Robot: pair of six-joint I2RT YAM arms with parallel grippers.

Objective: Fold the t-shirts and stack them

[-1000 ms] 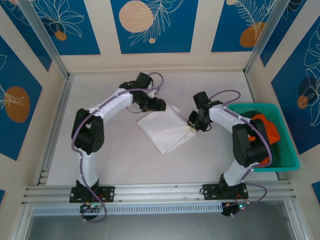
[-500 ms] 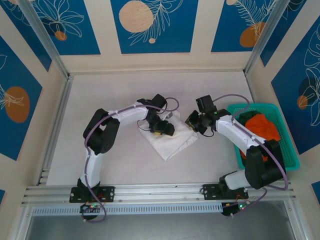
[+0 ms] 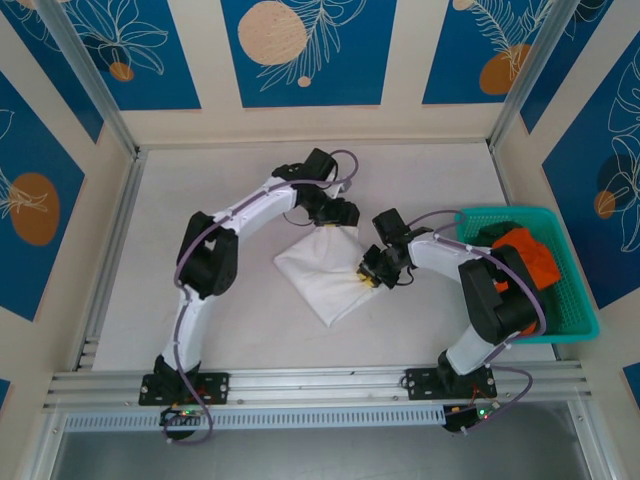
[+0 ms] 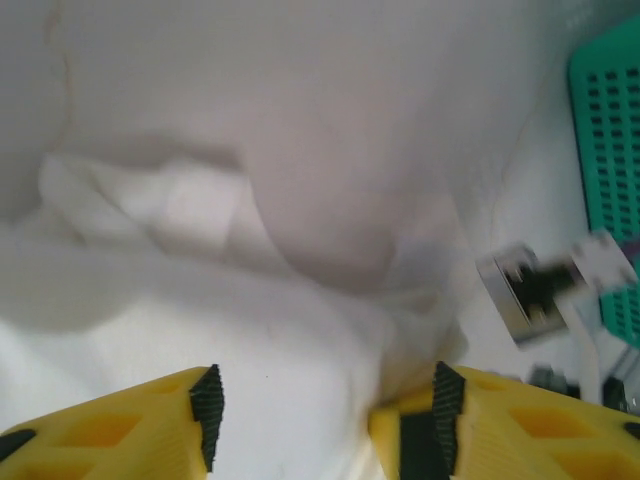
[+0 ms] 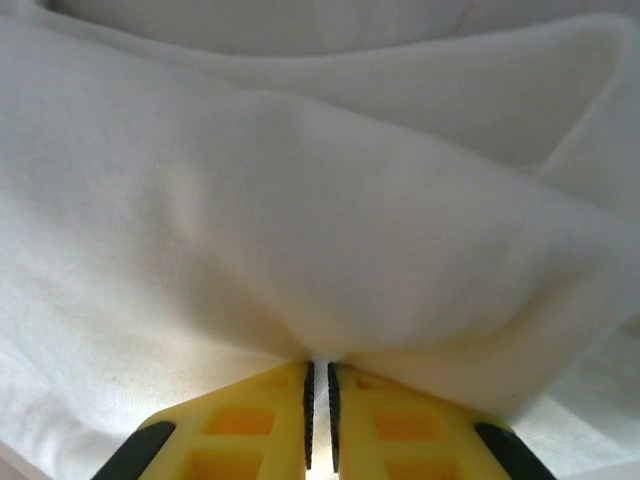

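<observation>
Left gripper (image 4: 326,412) moved to the half-folded white cloth t-shirt's (image 3: 320,275) far corner, jaws apart; right gripper (image 5: 320,385) pinches its right edge; crumpled orange cloth shirt (image 3: 530,255) further right still awaits folding.

white t-shirt (image 3: 322,277) | orange t-shirt (image 3: 536,256) | teal lattice basket (image 3: 573,302) | blue leaf-print panels (image 3: 345,60)

Top cam overhead, wrist cams close-up, all share white t-shirt (image 3: 322,278)
</observation>
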